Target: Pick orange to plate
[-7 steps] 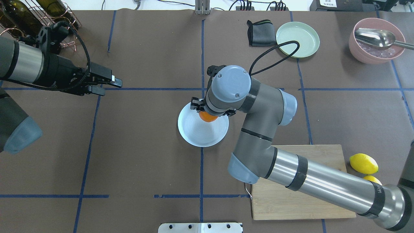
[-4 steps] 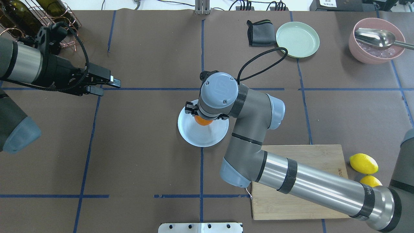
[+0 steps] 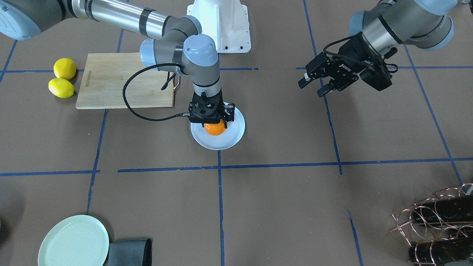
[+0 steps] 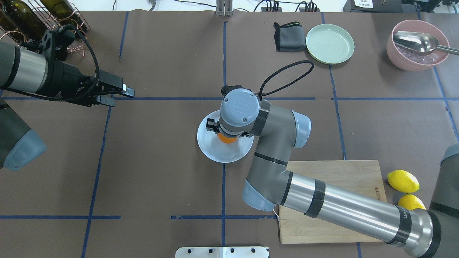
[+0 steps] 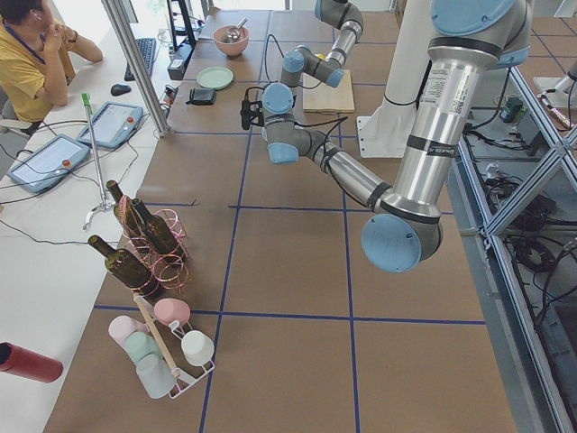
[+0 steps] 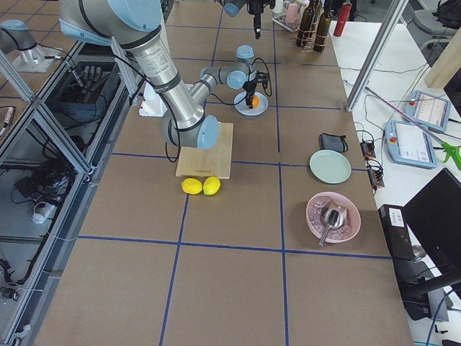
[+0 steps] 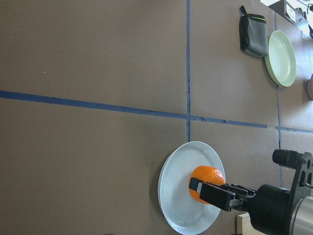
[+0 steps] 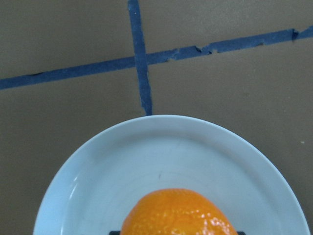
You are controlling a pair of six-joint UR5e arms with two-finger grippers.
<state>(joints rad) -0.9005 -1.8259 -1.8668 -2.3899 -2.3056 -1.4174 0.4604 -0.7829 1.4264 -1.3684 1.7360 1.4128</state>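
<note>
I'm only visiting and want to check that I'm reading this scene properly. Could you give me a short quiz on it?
1. True or false: the right pincer grips the orange over the white plate.
2. What lies beside the wooden board? A. two lemons; B. a spoon; C. a bottle.
3. Fill in: the left pincer is open and holds ____.
Key: 1 true; 2 A; 3 nothing.
</note>
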